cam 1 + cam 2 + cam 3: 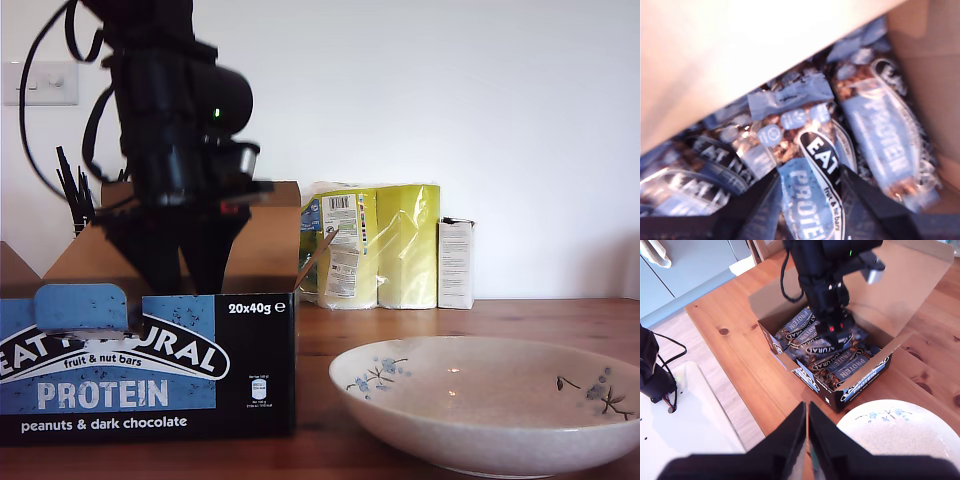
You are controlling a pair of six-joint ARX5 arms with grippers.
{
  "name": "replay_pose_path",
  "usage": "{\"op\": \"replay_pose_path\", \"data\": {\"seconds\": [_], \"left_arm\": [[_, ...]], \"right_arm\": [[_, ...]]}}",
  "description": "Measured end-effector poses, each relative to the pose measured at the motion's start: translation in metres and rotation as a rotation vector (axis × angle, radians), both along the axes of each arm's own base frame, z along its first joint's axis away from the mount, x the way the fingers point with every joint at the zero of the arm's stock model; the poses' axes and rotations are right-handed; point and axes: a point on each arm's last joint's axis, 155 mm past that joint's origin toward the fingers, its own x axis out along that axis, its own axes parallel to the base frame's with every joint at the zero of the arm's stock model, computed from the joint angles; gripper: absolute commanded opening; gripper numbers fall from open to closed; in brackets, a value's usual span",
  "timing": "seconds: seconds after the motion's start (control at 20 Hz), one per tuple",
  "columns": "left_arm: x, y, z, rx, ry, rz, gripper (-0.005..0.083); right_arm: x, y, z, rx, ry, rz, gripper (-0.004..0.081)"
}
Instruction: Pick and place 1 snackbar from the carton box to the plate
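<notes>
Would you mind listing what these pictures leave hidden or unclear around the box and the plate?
- Exterior view: the bars are hidden behind the carton box front wall, as are the jaws of my first gripper.
- First wrist view: blur makes it unclear whether the jaws touch the snackbar between them.
- Second wrist view: the plate is cut off by the picture's edge.
- Exterior view: the print on the small white box is too small to read.

Carton box (pixel 150 370): brown card, black-and-blue printed front, white lettering. Snackbars (pixel 810 195) inside the carton box: dark wrappers, pale blue panels, white lettering. Plate (pixel 480 440) beside the carton box: speckled cream, blue-and-dark floral branches. Both grippers were black.
</notes>
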Motion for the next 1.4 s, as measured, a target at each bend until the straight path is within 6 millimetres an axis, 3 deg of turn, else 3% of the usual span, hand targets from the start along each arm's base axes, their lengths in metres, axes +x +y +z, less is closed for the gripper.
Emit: {"op": "replay_pose_path", "data": {"seconds": [0.15,0.35,0.45,0.6,0.75,0.85,1.0,1.2,1.4], "left_arm": [[-0.002,0.003,0.024,0.020,0.012,-0.045,0.0197],[-0.008,0.006,0.037,0.027,0.016,-0.066,0.0197],[-0.010,0.007,0.053,0.009,-0.017,-0.068,0.0197],[-0.011,0.007,0.099,-0.058,-0.141,-0.071,0.0197],[-0.016,0.004,0.158,-0.166,-0.313,-0.081,0.0197],[-0.016,-0.004,0.178,-0.219,-0.379,-0.097,0.0197],[-0.014,-0.033,0.188,-0.296,-0.425,-0.153,0.0197],[-0.021,-0.096,0.207,-0.430,-0.524,-0.282,0.0197],[-0.039,-0.156,0.225,-0.547,-0.610,-0.404,0.0197]], "right_arm": [[0.000,0.000,0.000,0.000,0.000,0.000,-0.0013],[0.002,-0.002,-0.001,-0.010,-0.005,-0.015,-0.0013],[0.002,-0.005,-0.005,-0.030,-0.003,-0.020,-0.0013],[0.004,-0.009,-0.008,-0.056,-0.012,-0.029,-0.0013],[0.001,-0.015,0.000,-0.035,-0.037,-0.037,-0.0013],[-0.004,-0.023,0.011,-0.008,-0.072,-0.050,-0.0013],[-0.014,-0.045,0.020,0.008,-0.104,-0.091,-0.0013],[-0.029,-0.075,0.022,0.020,-0.108,-0.160,-0.0013],[-0.039,-0.088,0.024,0.055,-0.096,-0.186,-0.0013]]}}
